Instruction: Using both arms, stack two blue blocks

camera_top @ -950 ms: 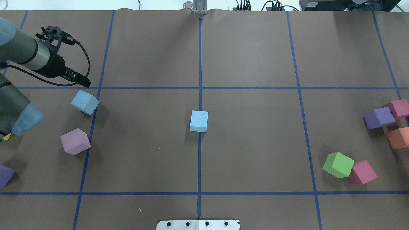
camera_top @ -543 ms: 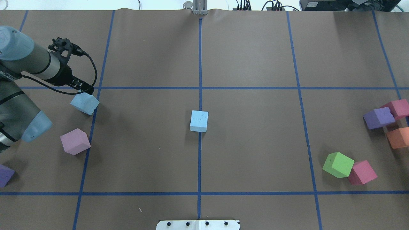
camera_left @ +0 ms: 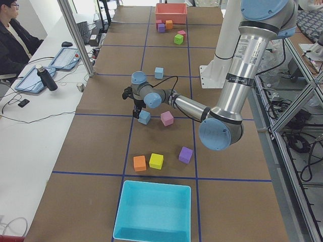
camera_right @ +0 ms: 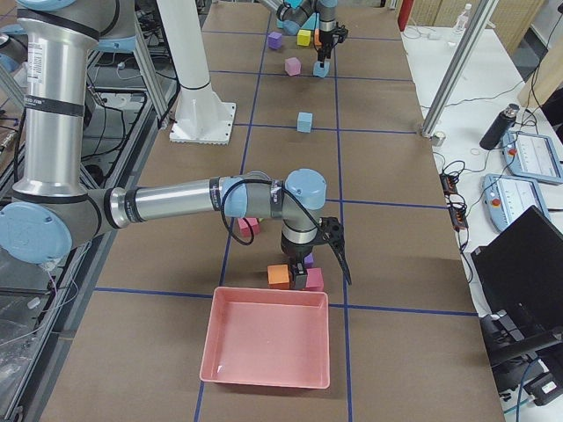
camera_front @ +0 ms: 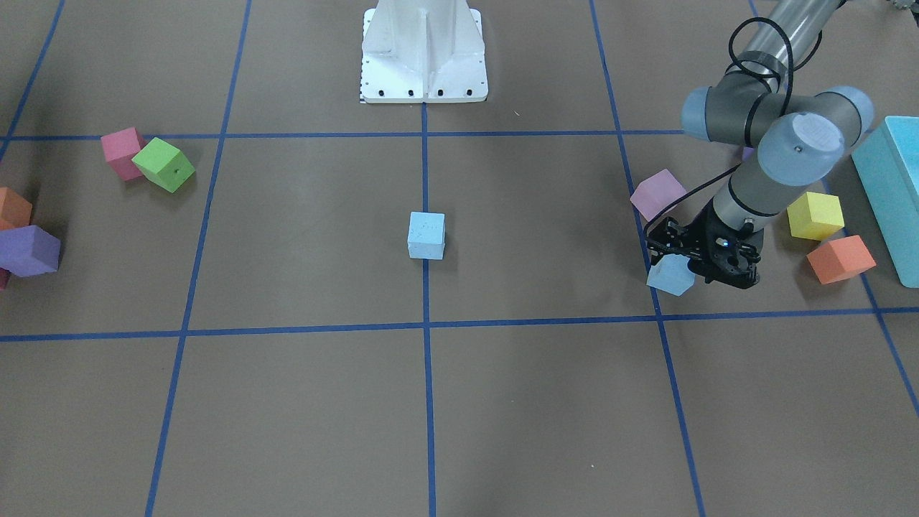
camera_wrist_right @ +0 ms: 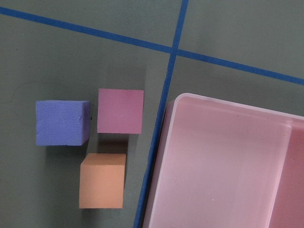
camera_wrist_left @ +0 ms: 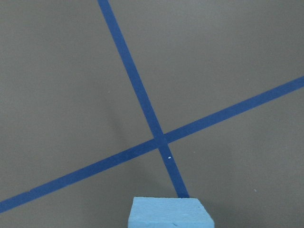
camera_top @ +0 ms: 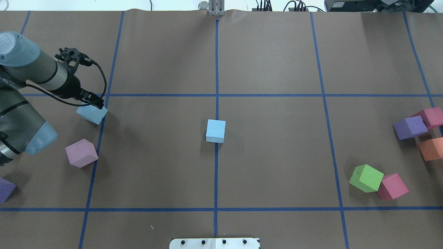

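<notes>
Brown-papered counter [camera_top: 270, 62], blue tape grid. Left end effector [camera_top: 94, 102]: tipped down at the far edge of the left blue block [camera_top: 92, 114]; opening and grip cannot be told. Lilac cube [camera_top: 81, 153]: near that block. Centre blue block [camera_top: 215, 131]: alone on the middle tape line, well apart. Green cube [camera_top: 366, 178]: touching red cube [camera_top: 392, 186]. Right end effector [camera_right: 324, 268]: above an orange cube [camera_right: 279, 276] beside the pink tray [camera_right: 264, 343]; opening cannot be told
</notes>
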`<state>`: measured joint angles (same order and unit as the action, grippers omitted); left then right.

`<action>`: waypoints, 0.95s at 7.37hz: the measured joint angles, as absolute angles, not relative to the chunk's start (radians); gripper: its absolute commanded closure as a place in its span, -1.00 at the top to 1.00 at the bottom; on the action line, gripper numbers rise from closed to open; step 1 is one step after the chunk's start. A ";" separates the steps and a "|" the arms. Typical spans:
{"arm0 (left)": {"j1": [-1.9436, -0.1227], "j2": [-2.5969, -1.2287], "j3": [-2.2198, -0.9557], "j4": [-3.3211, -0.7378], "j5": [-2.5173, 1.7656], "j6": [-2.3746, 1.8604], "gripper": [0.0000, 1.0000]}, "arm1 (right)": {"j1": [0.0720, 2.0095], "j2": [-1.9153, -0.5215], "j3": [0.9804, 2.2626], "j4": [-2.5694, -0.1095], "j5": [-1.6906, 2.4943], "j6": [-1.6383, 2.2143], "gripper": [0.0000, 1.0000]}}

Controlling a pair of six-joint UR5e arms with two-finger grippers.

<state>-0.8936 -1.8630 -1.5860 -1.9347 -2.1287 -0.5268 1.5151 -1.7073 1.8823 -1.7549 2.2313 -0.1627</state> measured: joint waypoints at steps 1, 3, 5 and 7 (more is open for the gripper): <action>-0.891 -1.863 -1.568 -1.940 -2.131 -0.529 0.97 | 1.515 -1.707 1.881 -1.755 2.231 -0.163 1.00; -0.886 -1.865 -1.511 -1.995 -2.131 -0.530 0.83 | 1.515 -1.707 1.879 -1.755 2.230 -0.163 1.00; -0.884 -1.865 -1.468 -2.067 -2.132 -0.548 -0.11 | 1.514 -1.707 1.874 -1.754 2.230 -0.163 1.00; -0.884 -1.865 -1.467 -2.085 -2.133 -0.560 -1.00 | 1.514 -1.706 1.872 -1.753 2.230 -0.163 1.00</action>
